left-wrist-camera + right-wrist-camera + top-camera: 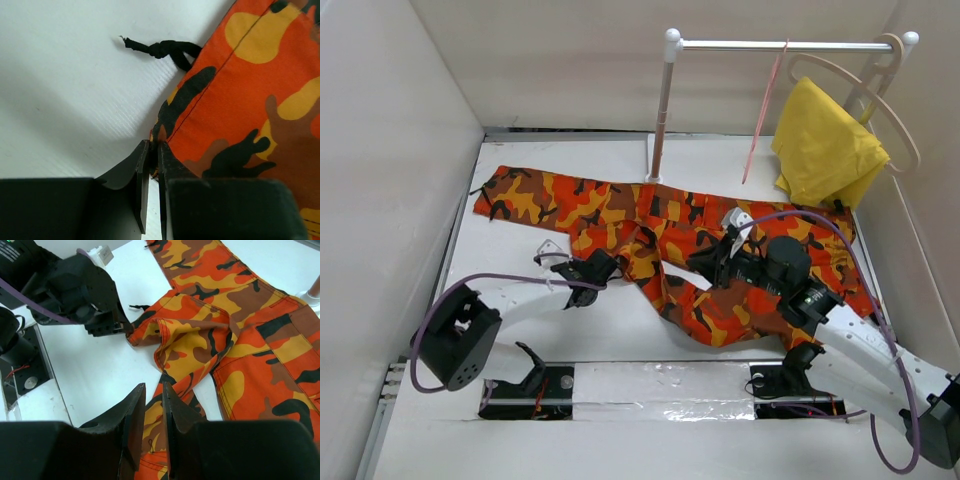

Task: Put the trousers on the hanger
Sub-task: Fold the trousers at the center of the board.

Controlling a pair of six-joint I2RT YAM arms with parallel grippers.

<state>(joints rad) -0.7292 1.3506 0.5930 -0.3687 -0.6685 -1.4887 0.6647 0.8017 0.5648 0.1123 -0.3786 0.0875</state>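
The trousers (620, 205) are lying flat on the white table (570, 330), their orange, red and black camouflage stretching from the far left across to the right side. One leg is running out straight to the left, and the cloth is bunching into folds nearer the middle. The left gripper (153, 146) is sitting right at the near edge of the fabric with its jaws pressed together, nipping a corner of the hem between them. Just beyond that corner a knotted black drawstring (160, 49) is trailing out onto the bare table. Over on the right, the right gripper (154, 390) is bearing down on the crumpled middle of the garment, its jaws closed to a narrow slit with nothing between them.

The pink wire hanger (765, 110) is hanging from the metal rail (780, 45) at the back, seen almost edge-on and well apart from the trousers. Beside it on the same rail, a yellow cloth (825, 145) is draping over a wooden hanger (908, 130).
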